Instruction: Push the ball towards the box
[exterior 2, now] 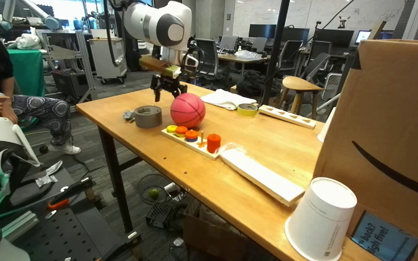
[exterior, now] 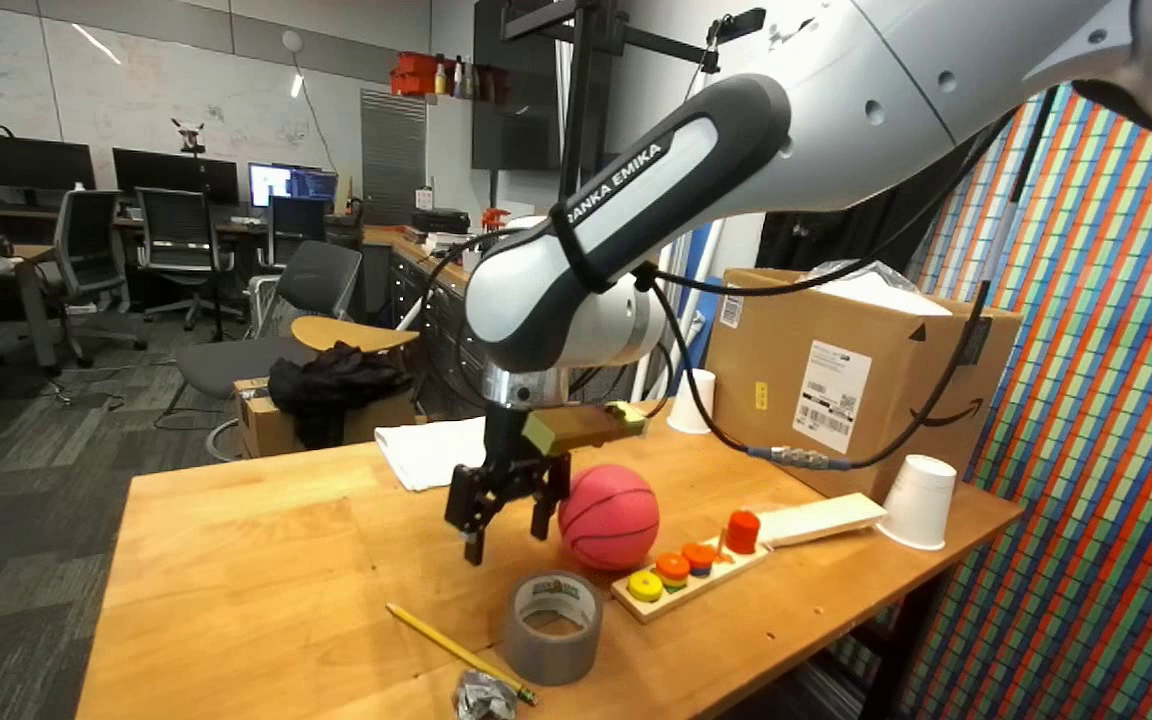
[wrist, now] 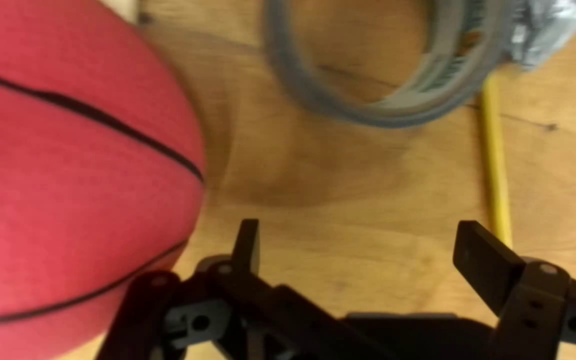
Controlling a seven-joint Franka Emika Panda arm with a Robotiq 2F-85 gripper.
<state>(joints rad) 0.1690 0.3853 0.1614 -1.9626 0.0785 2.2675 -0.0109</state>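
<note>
Crumpled foil point(exterior: 484, 697) is seen nearest the camera on the tabletop point(exterior: 266, 580) in an exterior view, with the eraser end of a yellow pencil point(exterior: 451, 646) placed just beside it. Near these, a grey tape roll point(exterior: 553, 655) is laid flat. Beyond it, the pinkish-red ball point(exterior: 611, 515) is carried by the tabletop, between the tool point(exterior: 508, 538) and a wooden board point(exterior: 711, 579) on which coloured discs point(exterior: 673, 568) are stacked. The tool is spread wide, and in the wrist view bare tabletop is framed between its fingers point(wrist: 485, 267). One finger is placed just beside the ball; whether the two are touching cannot be told. Well apart from the ball, the cardboard box point(exterior: 891, 370) is set at an edge of the tabletop, flanked by upturned white cups point(exterior: 918, 505). Behind the tool, a folded white cloth point(exterior: 431, 450) is laid out.
</note>
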